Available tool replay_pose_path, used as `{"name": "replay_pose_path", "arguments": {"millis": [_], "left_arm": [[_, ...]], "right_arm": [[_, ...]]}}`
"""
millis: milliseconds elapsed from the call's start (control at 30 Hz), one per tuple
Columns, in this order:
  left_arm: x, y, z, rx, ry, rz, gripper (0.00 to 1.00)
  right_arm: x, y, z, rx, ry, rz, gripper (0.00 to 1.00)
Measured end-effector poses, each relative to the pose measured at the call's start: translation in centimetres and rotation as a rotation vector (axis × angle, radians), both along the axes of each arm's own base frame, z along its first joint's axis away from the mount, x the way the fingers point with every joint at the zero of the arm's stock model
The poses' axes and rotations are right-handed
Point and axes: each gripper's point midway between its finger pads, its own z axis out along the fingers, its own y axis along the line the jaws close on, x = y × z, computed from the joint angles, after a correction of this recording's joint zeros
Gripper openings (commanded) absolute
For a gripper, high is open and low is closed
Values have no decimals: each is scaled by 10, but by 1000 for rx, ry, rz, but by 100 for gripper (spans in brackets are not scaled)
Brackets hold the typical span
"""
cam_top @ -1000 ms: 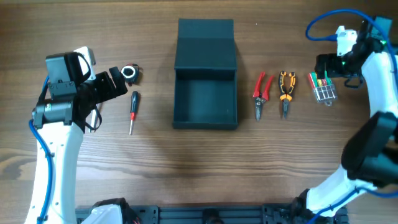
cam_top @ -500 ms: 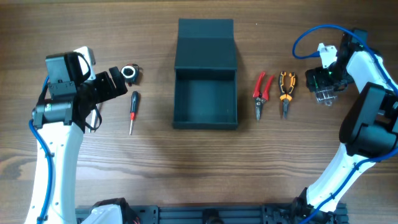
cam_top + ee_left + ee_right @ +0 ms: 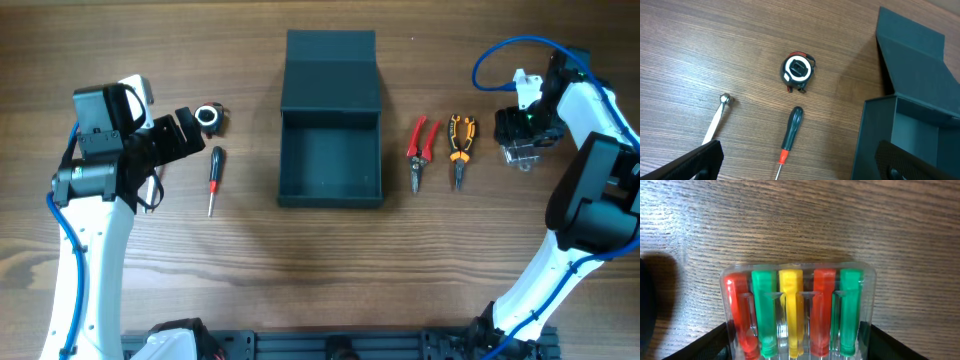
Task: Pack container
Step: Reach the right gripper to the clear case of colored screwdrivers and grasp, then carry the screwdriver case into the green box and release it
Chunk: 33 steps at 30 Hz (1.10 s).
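The container (image 3: 330,201), a dark teal-grey square box, stands open at the table's middle with its lid (image 3: 330,68) folded back; it also shows in the left wrist view (image 3: 875,142). My left gripper (image 3: 195,135) is open and empty, hovering over a red-and-black screwdriver (image 3: 213,180) (image 3: 790,135) and beside a round tape measure (image 3: 208,118) (image 3: 798,70). My right gripper (image 3: 524,135) is down on a clear case of coloured bits (image 3: 521,152) (image 3: 795,310), its jaws closing on both sides of the case but not yet clamping it, which rests on the table.
Red-handled pliers (image 3: 420,150) and orange-and-black pliers (image 3: 459,148) lie between the container and the bit case. A silver rod-like tool (image 3: 715,125) lies left of the screwdriver, mostly under the left arm in the overhead view.
My right arm swung in and came down over the bit case, and its jaws now straddle it. The left arm has not moved.
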Motion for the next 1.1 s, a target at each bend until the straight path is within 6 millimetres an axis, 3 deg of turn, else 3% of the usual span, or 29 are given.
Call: {"name": "replay_pose_path", "arguments": {"millis": [133, 367, 600, 700, 733, 767, 900, 1033, 1100], "left_arm": [[0, 0, 0, 0, 0, 0, 100], [0, 0, 0, 0, 0, 0, 100], [0, 0, 0, 0, 0, 0, 100], [0, 0, 0, 0, 0, 0, 100], [0, 0, 0, 0, 0, 0, 100], [0, 0, 0, 0, 0, 0, 100], [0, 0, 0, 0, 0, 0, 100], [0, 0, 0, 0, 0, 0, 100], [0, 0, 0, 0, 0, 0, 100]], "right_arm": [[-1, 0, 0, 6, 2, -28, 61], [-4, 1, 5, 16, 9, -74, 68], [2, 0, 53, -10, -88, -72, 60], [-3, 14, 52, 13, -60, -63, 51], [-1, 22, 54, 29, -66, -52, 44], [0, 27, 55, 37, -71, -41, 30], [19, 103, 109, 102, -216, 119, 4], [18, 211, 193, 147, -443, 377, 4], [5, 258, 218, 164, -510, 521, 4]]}}
